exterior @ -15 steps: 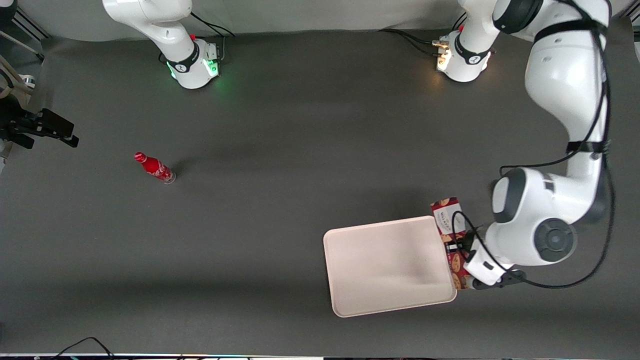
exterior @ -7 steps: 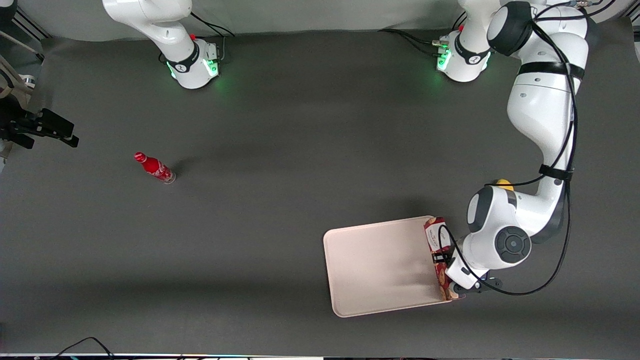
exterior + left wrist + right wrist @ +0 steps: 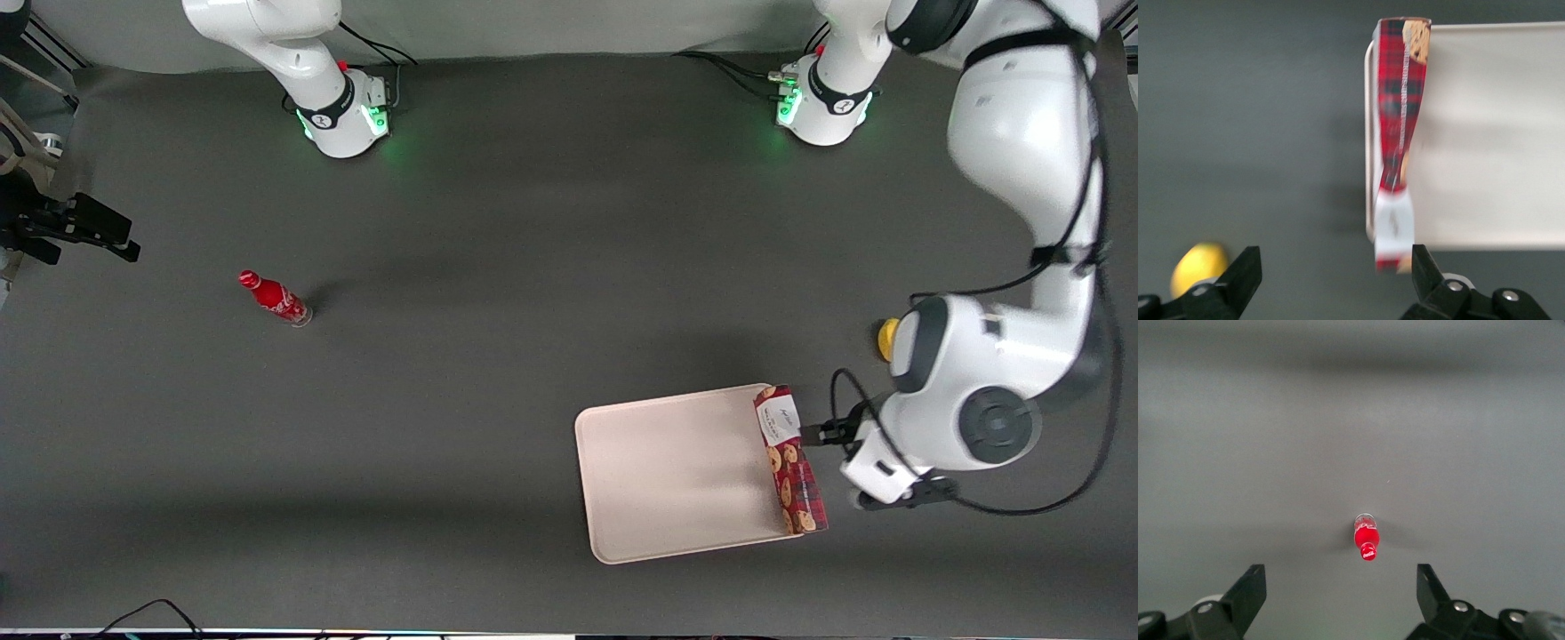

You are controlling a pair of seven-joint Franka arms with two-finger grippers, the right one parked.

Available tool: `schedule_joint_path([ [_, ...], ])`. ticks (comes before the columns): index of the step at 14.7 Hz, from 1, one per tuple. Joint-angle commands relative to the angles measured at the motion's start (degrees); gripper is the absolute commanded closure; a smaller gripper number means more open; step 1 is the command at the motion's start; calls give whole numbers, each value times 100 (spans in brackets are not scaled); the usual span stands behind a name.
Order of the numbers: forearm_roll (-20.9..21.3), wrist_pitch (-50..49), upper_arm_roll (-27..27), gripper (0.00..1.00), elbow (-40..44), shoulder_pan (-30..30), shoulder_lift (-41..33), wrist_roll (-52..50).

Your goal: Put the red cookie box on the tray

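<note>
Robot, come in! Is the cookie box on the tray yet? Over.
Hand open, beside the tray, holding nothing. Box tilted on the tray's rim, not flat inside yet. Nothing in the way.

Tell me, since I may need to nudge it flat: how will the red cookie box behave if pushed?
The red cookie box stands on a narrow edge along the tray rim, so it would probably tip easily. It looks like a thin carton, likely light. The open gripper is apart from it.
</note>
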Motion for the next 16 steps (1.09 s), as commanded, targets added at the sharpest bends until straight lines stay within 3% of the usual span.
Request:
schedule_joint_path([
  [1,-365,-1292,179,0,-181,200,-1202,708],
  [3,-672,-1864,626,0,-268,191,-1747,1577],
  [5,-718,-2034,848,0,-845,191,-2353,1993],
  [9,-718,-948,1146,0,-3417,200,-4276,2398],
  [11,-718,-506,1244,0,-4291,200,-5007,2469],
  [13,-718,-530,1253,0,-4366,191,-5221,2469],
  [16,-709,-908,1253,0,-3699,174,-4871,2486],
])
